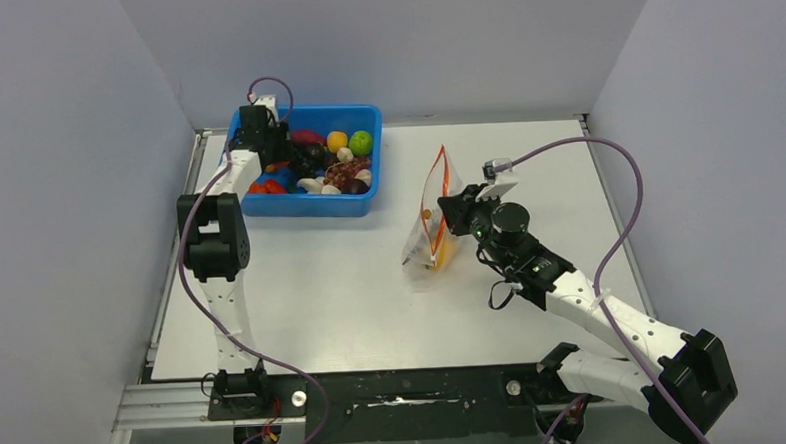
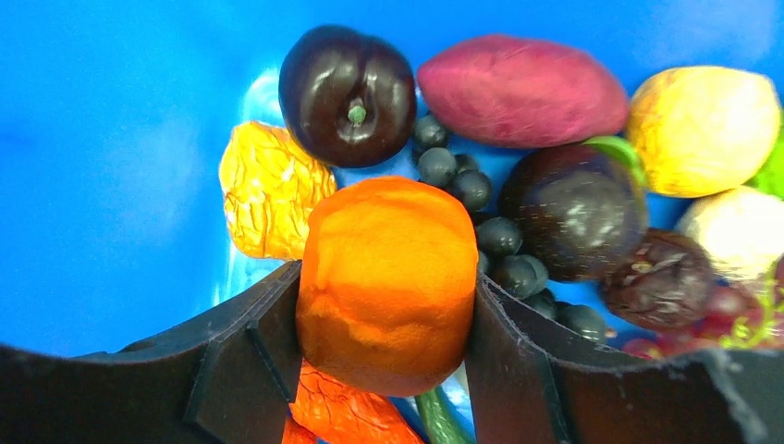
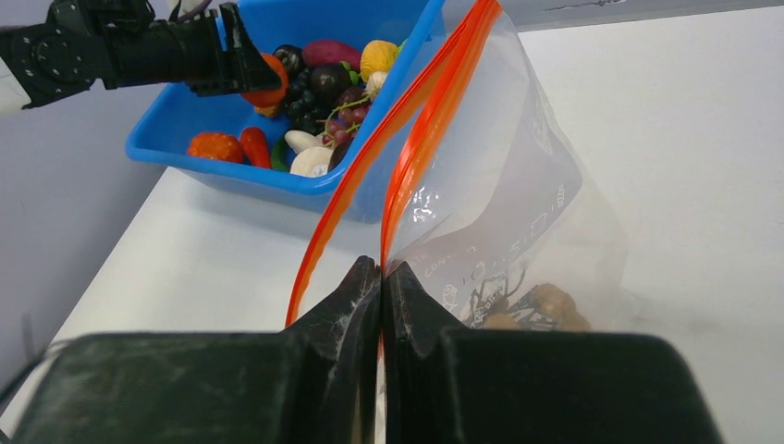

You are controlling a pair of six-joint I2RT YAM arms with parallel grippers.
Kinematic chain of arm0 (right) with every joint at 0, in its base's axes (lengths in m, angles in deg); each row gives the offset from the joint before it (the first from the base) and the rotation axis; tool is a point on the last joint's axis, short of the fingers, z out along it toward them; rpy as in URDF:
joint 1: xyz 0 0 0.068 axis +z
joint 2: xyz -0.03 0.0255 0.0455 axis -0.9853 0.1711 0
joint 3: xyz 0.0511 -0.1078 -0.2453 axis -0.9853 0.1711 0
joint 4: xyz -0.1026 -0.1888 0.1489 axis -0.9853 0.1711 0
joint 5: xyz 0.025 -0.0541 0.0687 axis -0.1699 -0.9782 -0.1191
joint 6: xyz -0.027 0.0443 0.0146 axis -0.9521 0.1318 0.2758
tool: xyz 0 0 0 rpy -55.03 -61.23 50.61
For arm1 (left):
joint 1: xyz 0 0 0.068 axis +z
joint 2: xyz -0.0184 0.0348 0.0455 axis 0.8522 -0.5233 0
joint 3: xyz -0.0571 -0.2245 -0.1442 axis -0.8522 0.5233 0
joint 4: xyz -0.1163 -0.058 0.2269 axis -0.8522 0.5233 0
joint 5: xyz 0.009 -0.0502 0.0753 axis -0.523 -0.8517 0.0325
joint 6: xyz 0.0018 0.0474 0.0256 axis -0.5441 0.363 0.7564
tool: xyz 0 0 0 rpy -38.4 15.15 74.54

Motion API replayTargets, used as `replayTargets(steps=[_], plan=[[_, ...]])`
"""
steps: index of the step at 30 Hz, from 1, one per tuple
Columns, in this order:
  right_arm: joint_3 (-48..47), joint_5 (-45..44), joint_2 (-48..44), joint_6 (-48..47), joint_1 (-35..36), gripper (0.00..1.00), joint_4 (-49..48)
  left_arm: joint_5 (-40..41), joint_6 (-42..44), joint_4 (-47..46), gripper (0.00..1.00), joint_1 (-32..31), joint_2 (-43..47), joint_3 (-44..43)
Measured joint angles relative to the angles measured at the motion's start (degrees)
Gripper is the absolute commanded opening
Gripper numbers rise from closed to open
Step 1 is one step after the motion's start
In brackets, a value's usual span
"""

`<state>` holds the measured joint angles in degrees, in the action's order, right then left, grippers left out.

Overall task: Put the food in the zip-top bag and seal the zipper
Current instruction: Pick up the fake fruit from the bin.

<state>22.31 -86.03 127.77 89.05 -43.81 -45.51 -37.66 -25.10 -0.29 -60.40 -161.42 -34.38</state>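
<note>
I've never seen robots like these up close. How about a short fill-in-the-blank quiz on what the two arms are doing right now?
1. The left gripper grips the orange fruit inside the ____ bin.
2. The right gripper holds up the zip-top bag with its mouth ____.
3. A few food pieces lie ____ the bag.

Missing words: blue; open; inside.
</note>
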Motion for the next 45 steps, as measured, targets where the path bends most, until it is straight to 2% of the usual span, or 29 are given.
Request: replayTargets(steps=[10, 16, 27, 34, 45], plan=[[-0.1, 2.7, 0.0, 0.0, 0.0, 0.00, 1.9, -0.3, -1.0, -0.8, 0.37, -2.3, 10.0, 4.5], [-0.5, 3.8, 0.0, 0.0, 0.0, 0.00, 3.4, -2.9, -3.1, -2.4, 0.36, -2.2, 16.8, 11.3], [-0.5, 4.2, -0.2, 0.3, -0.2, 0.00, 4.0, -17.4, -13.9, -9.9, 0.33, -2.4, 32.5, 27.0], [-0.8, 4.3, -0.7, 0.8, -0.4, 0.00, 5.0, -29.4, -26.7, -19.6, 0.31, -3.1, 43.1, 35.6], [-4.3, 6.4, 1.1, 3.1, -0.3, 0.00, 6.6, -41.7, -41.8, -36.1, 0.31, -9.1, 50.0, 46.0]])
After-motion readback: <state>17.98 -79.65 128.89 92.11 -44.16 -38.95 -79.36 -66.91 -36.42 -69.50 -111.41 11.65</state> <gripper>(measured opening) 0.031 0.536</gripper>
